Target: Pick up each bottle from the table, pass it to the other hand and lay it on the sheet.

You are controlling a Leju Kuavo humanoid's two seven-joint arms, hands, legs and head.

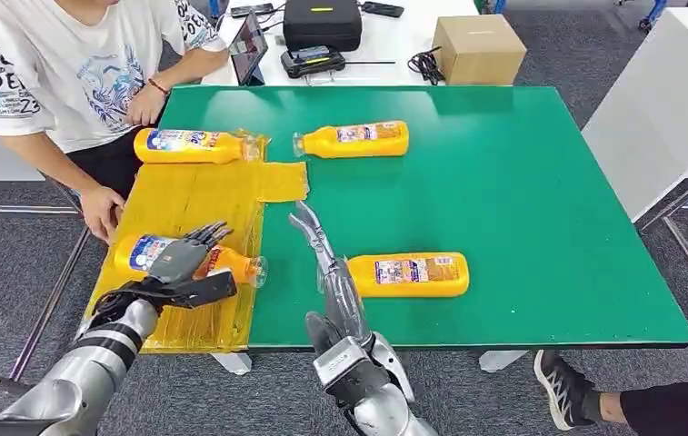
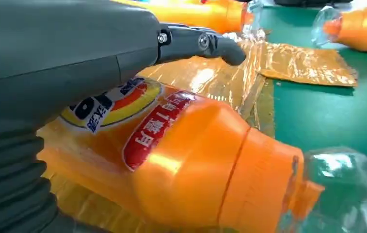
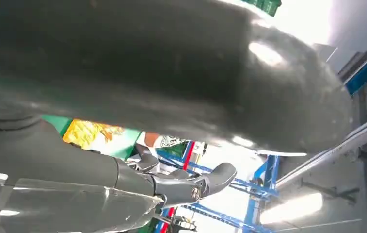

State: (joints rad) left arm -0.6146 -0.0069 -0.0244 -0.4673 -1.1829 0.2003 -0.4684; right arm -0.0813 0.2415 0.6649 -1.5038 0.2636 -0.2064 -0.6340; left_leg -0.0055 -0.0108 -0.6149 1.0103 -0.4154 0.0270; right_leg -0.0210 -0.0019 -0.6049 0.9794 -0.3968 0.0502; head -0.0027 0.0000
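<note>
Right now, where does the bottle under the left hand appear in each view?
Head view: bottle under the left hand lies at lower left on the yellow sheet, partly covered by the left hand.
Left wrist view: the bottle is in the foreground.
Right wrist view: I cannot make it out.
Shared landmark: the yellow sheet.

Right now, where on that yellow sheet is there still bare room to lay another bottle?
The middle of the yellow sheet is bare, between the far bottle and the near bottle under the left hand. The near strip is crowded by that hand, and a person's hand rests at the sheet's outer edge.
</note>
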